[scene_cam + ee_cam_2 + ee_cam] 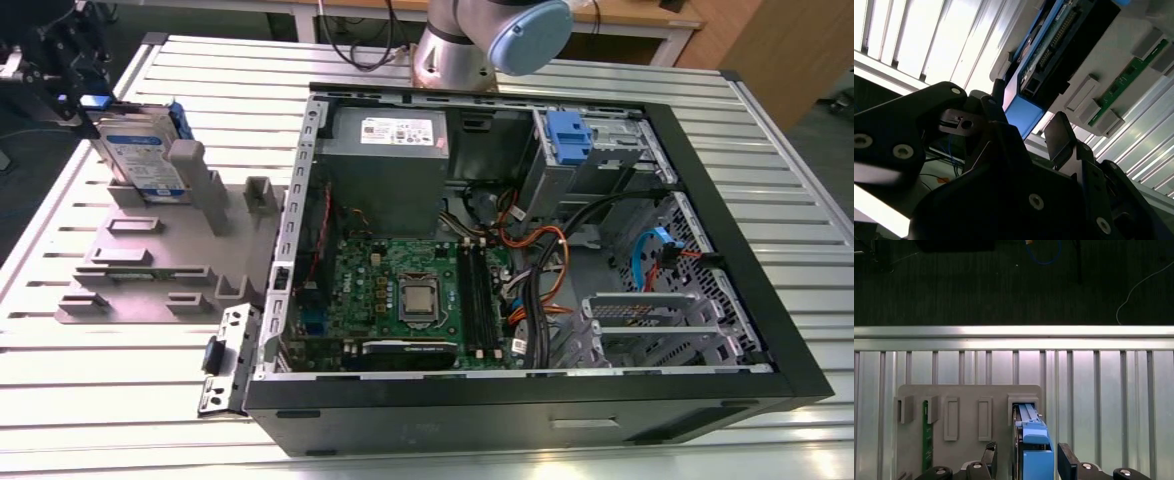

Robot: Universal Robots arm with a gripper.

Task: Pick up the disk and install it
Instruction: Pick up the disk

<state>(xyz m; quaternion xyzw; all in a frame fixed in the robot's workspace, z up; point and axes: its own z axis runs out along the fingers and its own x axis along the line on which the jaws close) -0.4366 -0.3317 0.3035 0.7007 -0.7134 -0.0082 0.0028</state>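
The disk (140, 150) stands upright on its edge in a slot of the grey holder (147, 270) at the exterior view's left. It is a silver drive with a white-and-blue label in a blue carrier. My gripper (84, 97) hangs right over its upper end. In both wrist views the carrier's blue end tab (1033, 450) (1024, 115) lies between my two fingers. My gripper (1026, 460) (1028, 112) is open, with a gap showing between one finger (990, 452) and the tab.
An open black computer case (721, 150) lies at the exterior view's right, with motherboard, cables, a grey power-supply box (387, 150) and a blue bracket (567, 135) in its drive bay. A green memory stick (927, 435) stands in the holder. The arm's base (487, 40) is behind the case.
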